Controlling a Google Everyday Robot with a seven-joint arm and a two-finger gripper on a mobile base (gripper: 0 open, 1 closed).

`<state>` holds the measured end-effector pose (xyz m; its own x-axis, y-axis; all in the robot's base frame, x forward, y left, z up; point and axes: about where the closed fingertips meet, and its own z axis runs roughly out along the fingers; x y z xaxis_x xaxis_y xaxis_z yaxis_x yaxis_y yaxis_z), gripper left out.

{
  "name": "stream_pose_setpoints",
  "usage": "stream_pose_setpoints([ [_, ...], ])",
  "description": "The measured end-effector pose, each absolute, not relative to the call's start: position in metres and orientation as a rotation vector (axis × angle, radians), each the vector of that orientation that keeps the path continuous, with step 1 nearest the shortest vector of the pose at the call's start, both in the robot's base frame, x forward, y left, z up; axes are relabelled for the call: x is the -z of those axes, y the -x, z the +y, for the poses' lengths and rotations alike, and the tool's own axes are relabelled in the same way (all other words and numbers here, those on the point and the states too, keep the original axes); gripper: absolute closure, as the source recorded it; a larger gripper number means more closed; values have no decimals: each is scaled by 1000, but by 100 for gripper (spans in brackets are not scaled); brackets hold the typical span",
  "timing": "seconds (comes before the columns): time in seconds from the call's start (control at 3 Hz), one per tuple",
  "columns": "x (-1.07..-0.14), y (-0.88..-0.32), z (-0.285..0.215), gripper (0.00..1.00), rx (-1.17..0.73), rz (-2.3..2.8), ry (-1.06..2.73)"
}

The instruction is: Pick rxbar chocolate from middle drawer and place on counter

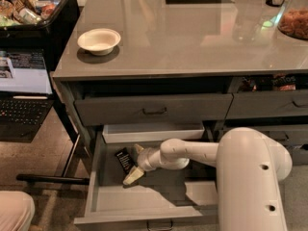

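Right, my pincer [133,164] is down inside the open drawer [144,196], low in the frame, with the white arm [202,152] reaching in from the right. Its two pale fingers [133,176] stand spread wide, one toward the back of the drawer and one toward the front, and they grip nothing. The bar [123,159] lies flat on the drawer floor in the left half, slightly askew, right at the fingertips; I can't tell whether either finger touches it. Above it the pale back wall of the open drawer [153,132] shows. Above that, a grey drawer front [154,109] sits closed under the table [192,37]. A white bowl [98,40] stands on the table near its left front corner. At the far right edge I see a dish of something orange [294,22]. Left of the table are a laptop [24,93] and a dark bin [60,13] of packets.
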<state>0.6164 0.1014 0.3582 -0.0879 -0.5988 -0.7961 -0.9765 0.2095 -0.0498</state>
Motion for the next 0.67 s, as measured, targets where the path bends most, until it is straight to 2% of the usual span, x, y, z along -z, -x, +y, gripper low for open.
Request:
stream_pose_setpoints([
  [0.67, -358, -620, 124, 0, -730, 1767, 1497],
])
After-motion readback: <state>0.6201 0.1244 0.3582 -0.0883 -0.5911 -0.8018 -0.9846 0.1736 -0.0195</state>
